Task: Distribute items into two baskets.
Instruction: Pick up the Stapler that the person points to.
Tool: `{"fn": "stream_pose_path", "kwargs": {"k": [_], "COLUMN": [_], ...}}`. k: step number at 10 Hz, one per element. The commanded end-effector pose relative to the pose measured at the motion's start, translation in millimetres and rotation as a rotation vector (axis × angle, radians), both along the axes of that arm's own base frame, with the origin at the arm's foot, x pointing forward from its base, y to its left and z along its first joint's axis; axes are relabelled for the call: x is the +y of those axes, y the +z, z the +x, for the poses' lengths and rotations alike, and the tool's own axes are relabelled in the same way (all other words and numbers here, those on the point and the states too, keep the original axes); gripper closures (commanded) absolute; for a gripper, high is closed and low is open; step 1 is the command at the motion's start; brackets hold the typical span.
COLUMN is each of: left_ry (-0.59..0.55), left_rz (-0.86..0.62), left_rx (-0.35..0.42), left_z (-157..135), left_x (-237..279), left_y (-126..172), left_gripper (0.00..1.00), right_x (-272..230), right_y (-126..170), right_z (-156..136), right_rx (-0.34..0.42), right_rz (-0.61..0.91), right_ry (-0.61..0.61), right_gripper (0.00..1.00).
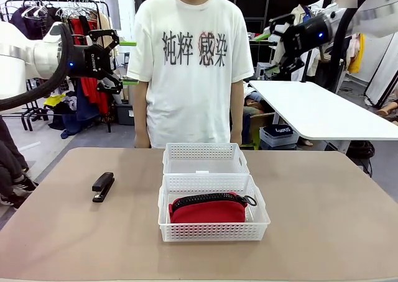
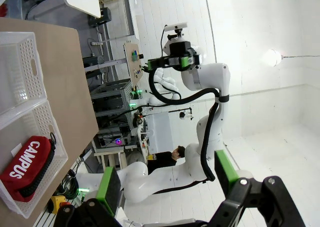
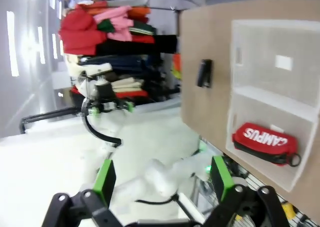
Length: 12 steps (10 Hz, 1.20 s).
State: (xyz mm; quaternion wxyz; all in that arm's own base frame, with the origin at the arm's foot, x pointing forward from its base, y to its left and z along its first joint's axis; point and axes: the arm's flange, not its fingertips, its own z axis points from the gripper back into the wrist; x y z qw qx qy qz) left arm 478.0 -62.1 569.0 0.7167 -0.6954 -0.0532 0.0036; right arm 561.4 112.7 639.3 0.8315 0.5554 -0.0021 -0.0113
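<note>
Left gripper [image 1: 129, 63] and right gripper [image 1: 263, 53] hang raised, jaws apart, empty. Front view: stapler [image 1: 103, 186] lies on table [image 1: 323, 207], left of near basket [image 1: 214, 233] holding pouch [image 1: 208, 210]. Left wrist view: far basket [image 2: 30, 47] holds nothing. Right wrist view: stapler looks rigid, probably light; grasp across its narrow sides at mid-length.

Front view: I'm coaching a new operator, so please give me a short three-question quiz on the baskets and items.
1. True or false: the soft red fabric pouch lies in the near white lattice plastic basket.
2. The small black stapler lies: A in a basket; B on the tan table, left of both baskets; C on the pouch.
3. Fill in: the far matching white basket holds ____.
Key: 1 true; 2 B; 3 nothing.
</note>
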Motion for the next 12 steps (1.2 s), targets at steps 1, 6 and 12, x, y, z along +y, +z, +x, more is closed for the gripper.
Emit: {"fn": "stream_pose_path", "kwargs": {"k": [1,6,12], "left_ry": [0.0,0.0,0.0], "left_rz": [-0.002,-0.002,-0.002], "left_rx": [-0.004,-0.004,-0.004], "left_z": [-1.0,-1.0,-1.0], "left_x": [-0.2,-0.2,-0.2], "left_y": [1.9,1.9,1.9], "left_gripper": [0.0,0.0,0.0], "right_x": [-18.3,-66.2,-86.0], "right_y": [7.6,14.5,18.5], "right_z": [14.0,19.6,-28.2], "right_rx": [-0.041,-0.047,-0.007], "right_rz": [0.12,0.3,0.298], "right_ry": [-0.044,-0.006,0.007], "right_gripper": [0.0,0.0,0.0]}}
